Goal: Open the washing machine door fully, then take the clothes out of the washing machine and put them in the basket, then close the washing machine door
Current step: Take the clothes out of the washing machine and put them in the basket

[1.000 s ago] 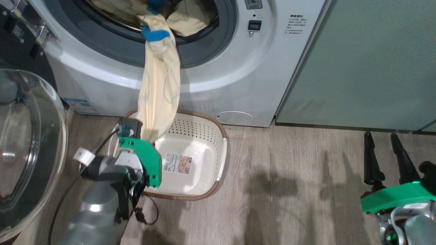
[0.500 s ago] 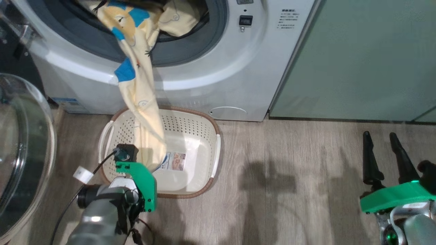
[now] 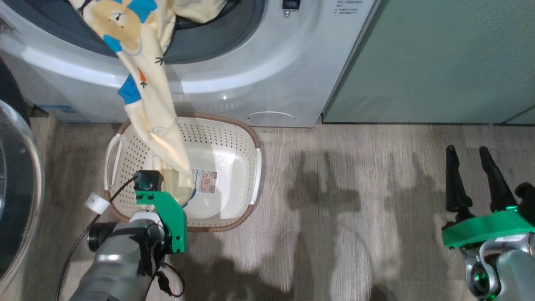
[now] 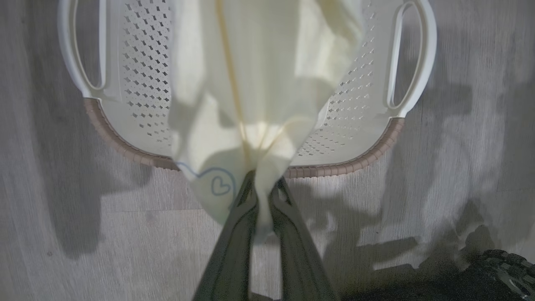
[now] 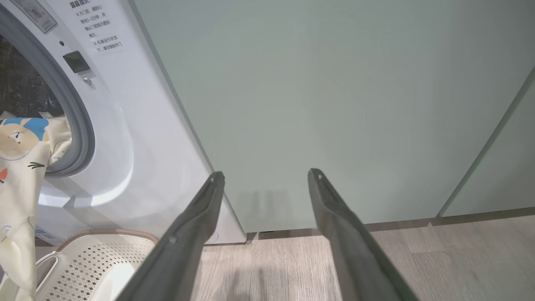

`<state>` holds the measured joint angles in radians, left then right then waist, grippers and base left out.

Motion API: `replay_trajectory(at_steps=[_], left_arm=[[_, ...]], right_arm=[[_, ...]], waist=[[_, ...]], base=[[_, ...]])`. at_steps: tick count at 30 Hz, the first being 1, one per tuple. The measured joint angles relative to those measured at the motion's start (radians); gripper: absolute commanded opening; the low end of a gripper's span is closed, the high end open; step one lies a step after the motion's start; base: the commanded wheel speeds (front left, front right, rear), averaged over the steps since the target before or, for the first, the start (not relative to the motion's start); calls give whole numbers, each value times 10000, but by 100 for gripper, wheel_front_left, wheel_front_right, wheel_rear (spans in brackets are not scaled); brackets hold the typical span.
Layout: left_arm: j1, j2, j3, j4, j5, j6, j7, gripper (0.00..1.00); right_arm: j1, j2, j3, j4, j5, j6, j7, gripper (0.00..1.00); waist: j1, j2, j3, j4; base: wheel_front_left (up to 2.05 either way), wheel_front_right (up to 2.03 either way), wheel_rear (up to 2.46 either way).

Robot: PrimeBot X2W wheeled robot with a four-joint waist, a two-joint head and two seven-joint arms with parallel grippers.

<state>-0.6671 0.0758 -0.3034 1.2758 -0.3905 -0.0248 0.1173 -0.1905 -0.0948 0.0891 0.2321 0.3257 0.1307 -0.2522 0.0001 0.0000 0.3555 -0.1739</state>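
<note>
No word here can be read with certainty. On the white front of the washing machine (image 5: 138, 138), at eleven o'clock in the right wrist view, stands a notice (image 5: 97, 26) of several lines of small dark Chinese print, too fine to make out. A grey sticker (image 5: 35, 12) at nine o'clock from it is just as illegible. The basket (image 3: 217, 131) has a printed label (image 3: 205, 181) on its bottom (small pictures and blurred lines). The clothes (image 4: 259, 83) bear a blue heart outline (image 4: 219, 185) at seven o'clock.

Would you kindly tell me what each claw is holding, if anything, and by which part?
The left claw pinches the clothes by their bunched lower end, over the basket; the right claw is open, holding nothing.
</note>
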Motion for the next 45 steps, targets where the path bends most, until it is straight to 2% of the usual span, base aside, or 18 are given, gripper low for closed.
replay_trajectory(at_steps=[14,15,16,17,18,29,36,41,45], left_arm=[[-238,127,73,132,-265,102,-1045,0],[-264,127,71,150,-265,88,-1164,29],[-294,127,71,174,-267,58,-1289,47],[-322,128,69,184,-282,0,-1409,77],[-335,128,73,184,-349,-56,-1530,100],[-298,311,305,232,-784,-355,-3235,100],[-243,472,443,-199,-863,-533,-3634,100],[484,901,1174,-2443,-861,-608,-3657,100],[1393,972,1732,-3800,-571,-616,-3674,100]], right_arm=[[-278,10,0,-79,-2,0,-2,100],[-296,13,-2,-102,-2,0,-2,100],[-298,15,-2,-100,-2,0,0,100],[-297,17,-4,-92,-2,0,0,100],[-297,19,-6,-88,-2,0,-2,100],[-141,33,-165,81,-2,0,0,100],[211,42,-199,94,-2,0,0,100],[413,75,-203,96,-2,0,-2,100],[629,79,-240,82,-2,0,0,100]], waist=[[0,0,525,-137],[0,0,535,-134],[0,0,535,-131],[0,0,524,-126],[0,0,504,-120],[-2,0,-314,-48],[-2,0,-797,60],[-2,0,-1229,126],[-2,0,-1531,133]], base=[[0,0,0],[0,0,0],[0,0,0],[0,0,0],[0,0,0],[0,0,0],[0,0,0],[0,0,0],[0,0,0]])
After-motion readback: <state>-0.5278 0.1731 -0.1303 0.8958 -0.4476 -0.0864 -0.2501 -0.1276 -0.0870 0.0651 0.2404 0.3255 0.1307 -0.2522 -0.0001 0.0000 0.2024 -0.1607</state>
